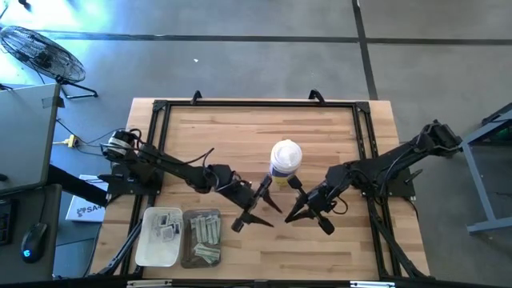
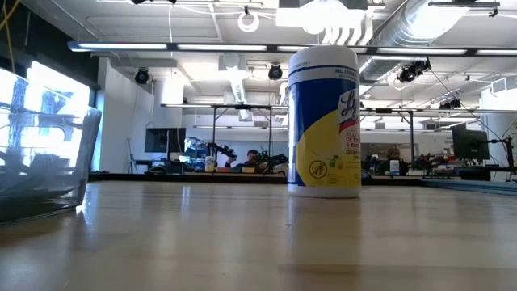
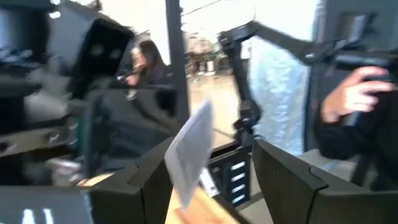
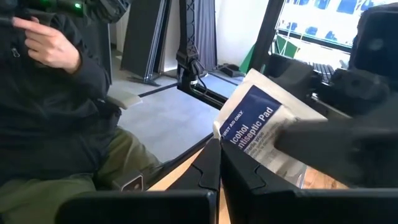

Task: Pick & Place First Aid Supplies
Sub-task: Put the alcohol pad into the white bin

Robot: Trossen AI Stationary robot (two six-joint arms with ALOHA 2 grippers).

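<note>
Left hand (image 1: pixel 254 210): near the tabletop's middle front, fingers about half open; a white packet (image 3: pixel 189 152) stands edge-on between them, whether gripped or only passing through I cannot tell.
Right hand (image 1: pixel 308 206): just beside the left hand, fingers shut together.
Antiseptic pad (image 4: pixel 258 134): a square white and blue packet right in front of the right hand's fingertips, tilted.
Key relation: both hands meet below the canister (image 1: pixel 286 158), the packet between them; looks like a handover.
Trays: a white tray (image 1: pixel 159 237) of square packets and a clear tray (image 1: pixel 202 238) of strips lie to the left of the left hand, so the left arm is nearer.
Tabletop (image 1: pixel 240 132): otherwise bare wood.
Person (image 4: pixel 56 112): seated beyond.
</note>
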